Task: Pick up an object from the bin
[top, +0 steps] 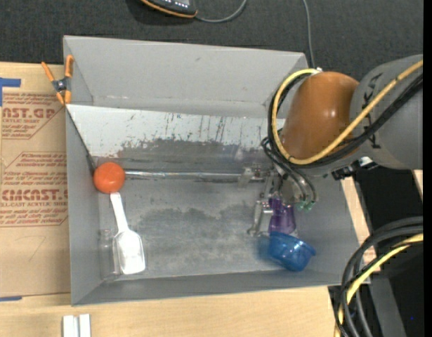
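At the near side of the bin [194,223], a blue cup [289,251] lies at 4 o'clock and a white scoop [126,239] at 8 o'clock. Just beyond the cup, at its 11 o'clock, a small purple thing [280,217] sits directly under the gripper [275,206]; whether the gripper is parted or clamped cannot be told. Farther back, an orange ball [109,177] rests at 9 o'clock.

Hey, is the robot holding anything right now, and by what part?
It cannot be told. The gripper is low at a purple see-through piece beside the blue cup, but no clear grip on it shows.
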